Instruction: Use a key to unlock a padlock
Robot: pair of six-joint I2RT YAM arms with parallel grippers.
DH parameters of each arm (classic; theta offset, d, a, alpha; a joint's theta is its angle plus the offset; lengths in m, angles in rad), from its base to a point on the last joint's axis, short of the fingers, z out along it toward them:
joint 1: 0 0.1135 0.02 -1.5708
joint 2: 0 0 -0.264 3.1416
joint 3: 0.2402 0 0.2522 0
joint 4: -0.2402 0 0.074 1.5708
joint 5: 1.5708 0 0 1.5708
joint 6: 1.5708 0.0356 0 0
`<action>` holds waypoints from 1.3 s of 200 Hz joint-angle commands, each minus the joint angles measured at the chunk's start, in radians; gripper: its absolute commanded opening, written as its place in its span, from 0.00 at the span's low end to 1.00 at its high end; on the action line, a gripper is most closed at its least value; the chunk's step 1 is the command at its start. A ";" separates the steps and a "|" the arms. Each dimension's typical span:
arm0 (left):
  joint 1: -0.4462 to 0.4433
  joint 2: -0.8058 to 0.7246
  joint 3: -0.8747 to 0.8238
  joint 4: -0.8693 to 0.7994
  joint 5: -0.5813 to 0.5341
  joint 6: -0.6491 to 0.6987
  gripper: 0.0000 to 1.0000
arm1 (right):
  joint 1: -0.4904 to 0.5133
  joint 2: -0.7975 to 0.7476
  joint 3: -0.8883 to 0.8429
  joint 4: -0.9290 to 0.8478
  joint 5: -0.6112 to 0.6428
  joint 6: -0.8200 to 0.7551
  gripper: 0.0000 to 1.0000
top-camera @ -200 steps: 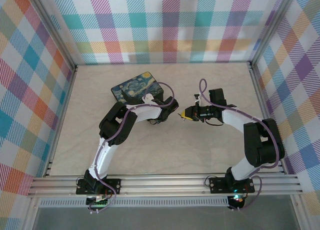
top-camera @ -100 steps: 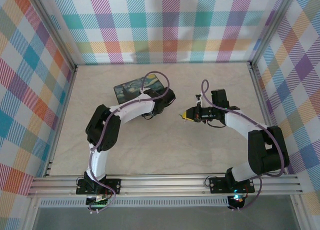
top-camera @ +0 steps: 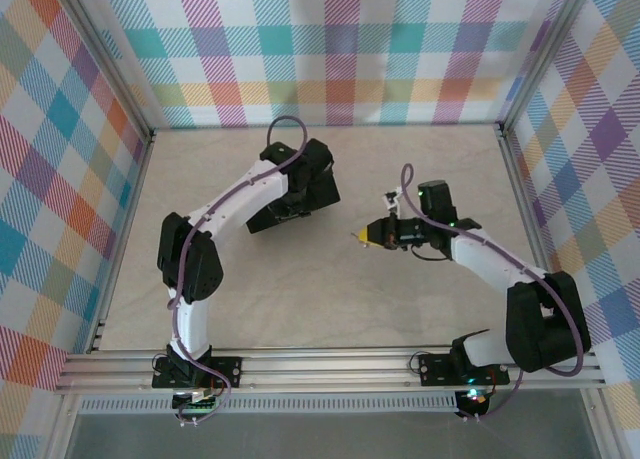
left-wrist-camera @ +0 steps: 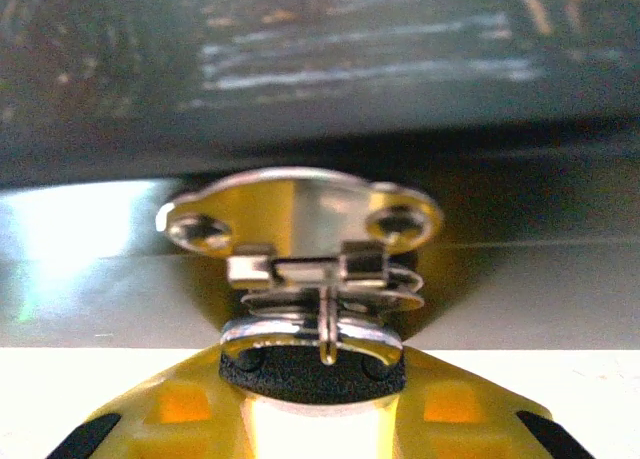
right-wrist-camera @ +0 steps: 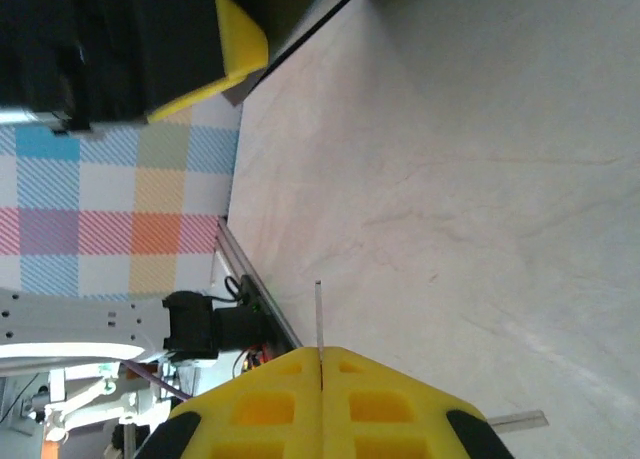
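Now, up close at the left wrist: the left gripper (left-wrist-camera: 312,394) sits right at the front of the box (left-wrist-camera: 300,59). The brassy latch plate (left-wrist-camera: 300,214) on the box's dark front fills the middle of that view. Just below the plate's hinge sits the padlock (left-wrist-camera: 312,369), a small dark body with a silvery rim, and thin silvery loops above it meet the latch. The yellow fingers (left-wrist-camera: 170,419) hug that dark body from both sides, jaws a little apart and clamped on it.

From above, the left arm (top-camera: 230,204) stretches far across the table (top-camera: 330,309) and covers most of the box.

Over on the other side, the right gripper (top-camera: 362,237) points its yellow tip toward the left arm. Bare table lies between the two grippers, so they are apart. The right wrist camera shows those fingers (right-wrist-camera: 260,399) pressed tight together. A thin silvery sliver, the key (right-wrist-camera: 318,314), stands straight out of the seam, seen edge-on and pinched firmly above the pale tabletop.
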 commanded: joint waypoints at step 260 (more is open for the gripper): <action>0.051 -0.098 0.064 -0.189 0.553 -0.424 0.00 | 0.157 -0.076 0.208 -0.312 0.072 0.091 0.00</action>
